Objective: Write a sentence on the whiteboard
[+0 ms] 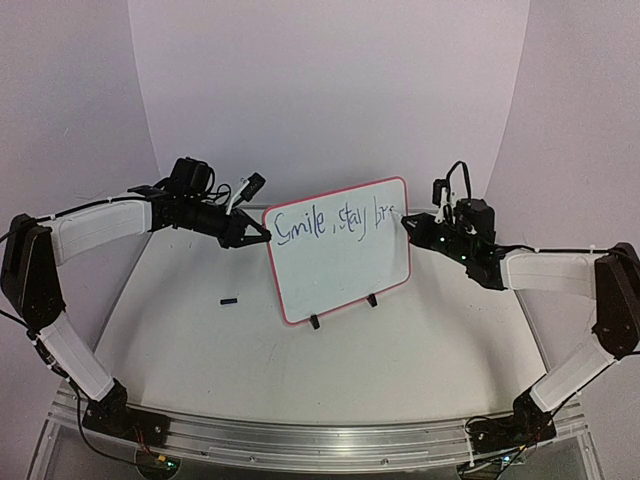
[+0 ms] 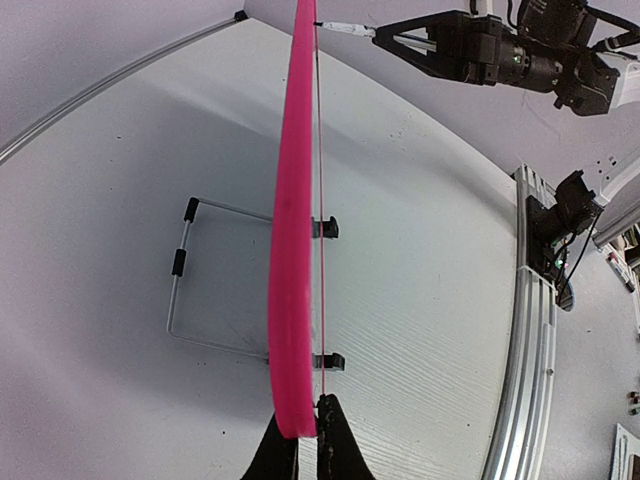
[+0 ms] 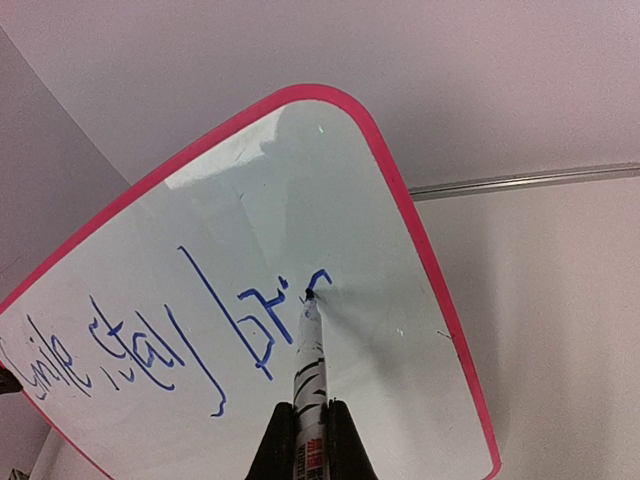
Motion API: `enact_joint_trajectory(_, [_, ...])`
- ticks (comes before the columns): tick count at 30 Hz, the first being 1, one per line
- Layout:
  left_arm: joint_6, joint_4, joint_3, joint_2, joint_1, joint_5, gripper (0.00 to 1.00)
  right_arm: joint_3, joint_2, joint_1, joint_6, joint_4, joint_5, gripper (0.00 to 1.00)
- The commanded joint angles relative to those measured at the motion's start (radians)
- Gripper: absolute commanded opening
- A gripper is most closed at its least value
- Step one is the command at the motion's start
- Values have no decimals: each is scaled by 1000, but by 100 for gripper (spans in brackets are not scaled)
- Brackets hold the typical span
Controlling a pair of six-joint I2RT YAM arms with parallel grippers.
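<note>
Currently, on the table, the whiteboard stands upright on its two feet, its left edge pinched between the closed fingers of the left gripper. If that pinch slips, pen pressure could swing the board or tip it backward. The right gripper is clamped around the marker, whose tip touches the surface. The sentence reads "Smile, stay bri" and already nears the right frame, so the letters left to write may cramp or run off.
</note>
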Motion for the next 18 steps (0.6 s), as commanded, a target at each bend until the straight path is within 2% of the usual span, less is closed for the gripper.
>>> enact_joint_trajectory(1, [45,-124,-12,34,-29,-39,0,-20,2,0,7,10,19,0])
enact_joint_trajectory(18, [46,-125,-12,33,-30,-38,0,19,-21,-1,-11,-2,65,0])
